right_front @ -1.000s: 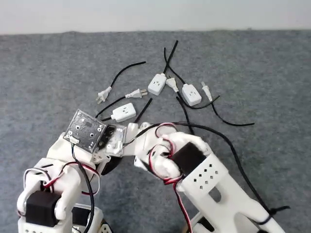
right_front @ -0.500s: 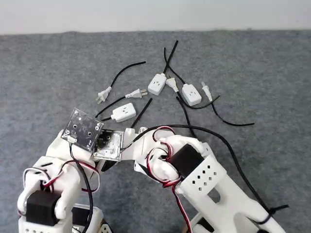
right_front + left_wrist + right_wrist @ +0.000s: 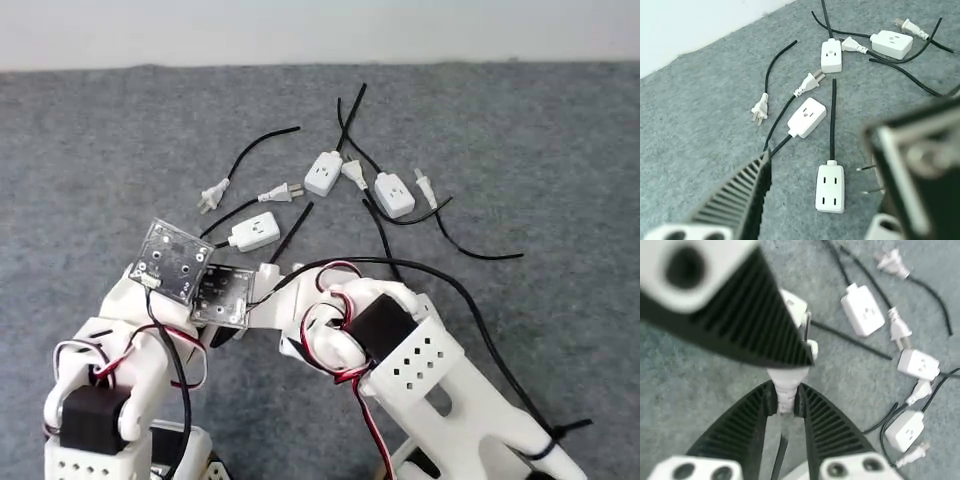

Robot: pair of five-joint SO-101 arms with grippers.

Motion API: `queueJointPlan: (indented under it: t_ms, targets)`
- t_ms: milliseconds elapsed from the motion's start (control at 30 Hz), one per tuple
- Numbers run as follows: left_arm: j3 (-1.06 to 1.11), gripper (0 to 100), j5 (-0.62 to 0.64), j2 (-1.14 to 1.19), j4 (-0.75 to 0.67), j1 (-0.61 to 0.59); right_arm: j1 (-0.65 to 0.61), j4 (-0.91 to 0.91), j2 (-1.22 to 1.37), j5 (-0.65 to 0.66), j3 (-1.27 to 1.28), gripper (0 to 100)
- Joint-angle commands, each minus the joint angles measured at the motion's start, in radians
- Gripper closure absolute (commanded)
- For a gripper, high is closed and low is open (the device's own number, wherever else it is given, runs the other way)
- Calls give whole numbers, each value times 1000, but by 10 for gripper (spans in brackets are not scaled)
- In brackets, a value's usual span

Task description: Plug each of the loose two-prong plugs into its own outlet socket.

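**Q:** Arm pose?
**A:** High view: both arms are folded low over the grey carpet (image 3: 520, 130), on the robot's side of the near socket (image 3: 253, 232). The right forearm angles across, so the two wrists sit close together.

**Q:** Pincer condition?
**A:** Right gripper (image 3: 785, 392): clamped on the white body of a two-prong plug (image 3: 786, 374). Left gripper (image 3: 740, 200): open and empty.

**Q:** Position of the held plug?
**A:** Its prongs (image 3: 867, 179) point toward the double socket (image 3: 830, 187), just beside it and apart from it. The double socket lies flat, nearer the robot than the near socket. Its cord (image 3: 833, 120) passes just beside the near socket.

**Q:** Receptacles and contents?
**A:** Double socket: four slots exposed. Near socket: slots exposed. Beyond the near socket lie the middle socket (image 3: 323, 172) and the far socket (image 3: 393, 194), faces up. Plug one (image 3: 280, 192) lies just past the near socket, with plug two (image 3: 212, 195) near it. Plug three (image 3: 352, 173) and plug four (image 3: 425, 187) lie well beyond it. All four lie on the carpet.
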Motion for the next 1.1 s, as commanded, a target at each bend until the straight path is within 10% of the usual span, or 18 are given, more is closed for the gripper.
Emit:
queueJointPlan:
  t_ms: [0,1067]
  targets:
    - [45,651,-26,2,-11,5,-21,31,-39,-20,-144,988]
    - [68,651,-21,2,-40,-43,-42,102,-39,-57,-278,988]
